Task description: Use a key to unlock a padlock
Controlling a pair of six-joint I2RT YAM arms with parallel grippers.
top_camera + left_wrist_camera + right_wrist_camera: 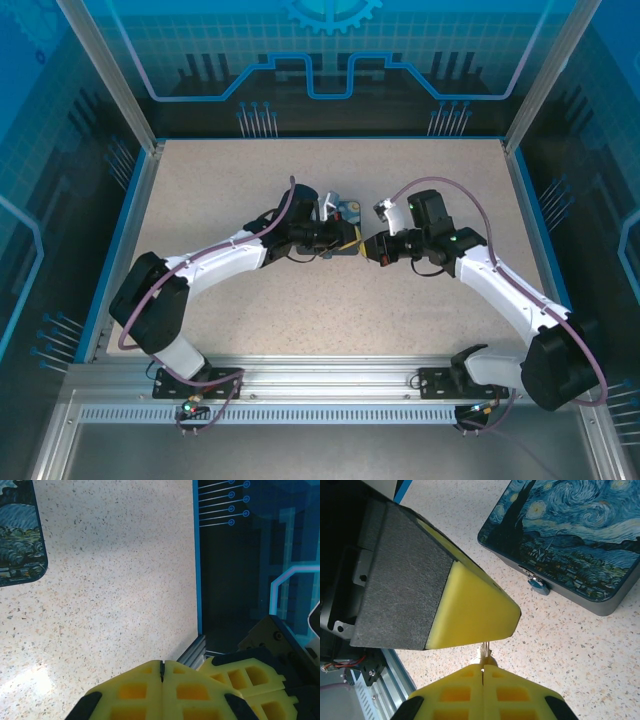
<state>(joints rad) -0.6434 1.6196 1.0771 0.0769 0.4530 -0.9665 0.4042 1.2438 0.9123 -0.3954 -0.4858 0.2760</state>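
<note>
- One padlock point(538, 584): small and blue-grey, it hangs against the front wall of the box point(570, 535), about midway along that wall and low, near the table point(560, 645).
- One key point(484, 651): a thin pale sliver sticking out from between the fingertips of the right tool point(483, 672). In the right wrist view it lies at about 7 o'clock from the padlock, apart from it and not in the lock.
- Right tool: closed, pinching the key between its two yellow fingers.
- Left tool point(162, 667): closed, its two yellow fingers pressed together with nothing visible between them.
- In the right wrist view, one finger of the left tool, grey-padded with a yellow tip, fills the 10 o'clock side. Its tip is just above the key, and I cannot tell whether they touch.
- In the left wrist view, the right tool's fingers point(240, 675) lie just beside the left tool, at 3 o'clock from it.
- One box: its lid carries a blue night-sky print with yellow stars, and it lies flat on the table. In the top view it lies at about 10 o'clock from the two tools' tips.
- Two arms: in the top view they meet near the table's middle, the left reaching in from 8 o'clock and the right from 4 o'clock, their tool tips close together.
- One table: speckled beige.
</note>
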